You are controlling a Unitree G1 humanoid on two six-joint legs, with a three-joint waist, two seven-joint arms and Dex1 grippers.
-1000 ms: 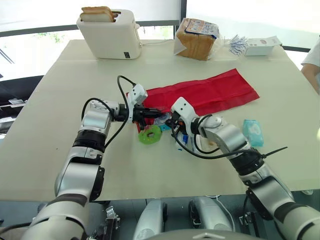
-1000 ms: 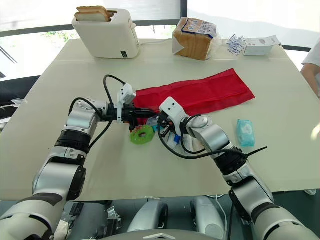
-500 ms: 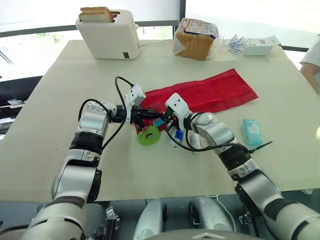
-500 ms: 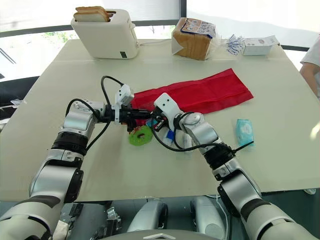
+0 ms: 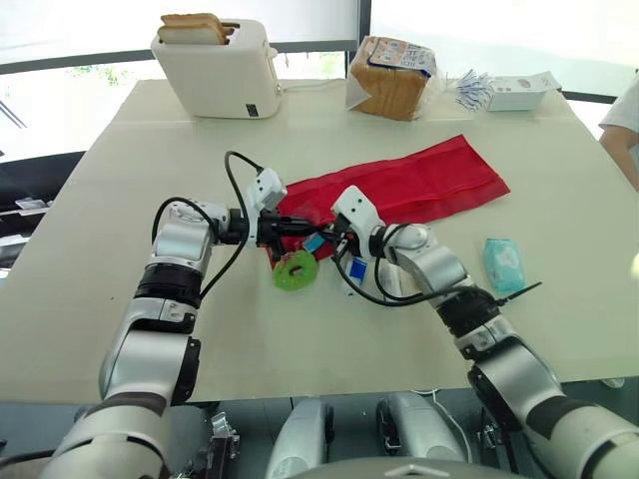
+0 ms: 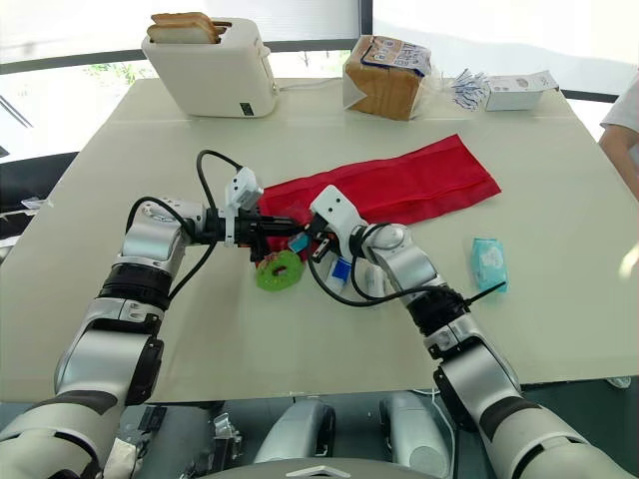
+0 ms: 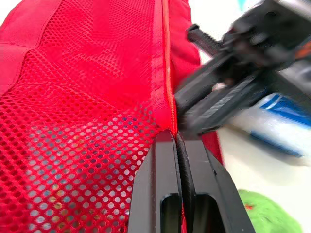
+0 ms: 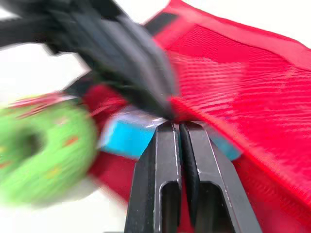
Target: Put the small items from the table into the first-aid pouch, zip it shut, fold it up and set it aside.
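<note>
In the left eye view the first-aid pouch [image 5: 419, 185] lay unfolded mid-desk [image 5: 100, 249], with a green ring [image 5: 296, 270] just beside its near end and open room nearer still. The left wrist view showed the left claw [image 7: 176, 133] clenched on the pouch's zip seam. The right wrist view showed the right claw [image 8: 179, 125] clenched on its edge, so parting the 2 grips gently should open the mouth.

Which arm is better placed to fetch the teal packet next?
Right. The teal packet lies on the robot's right, nearer the right gripper; the left gripper is farther away and pinches the red pouch by its edge.
</note>
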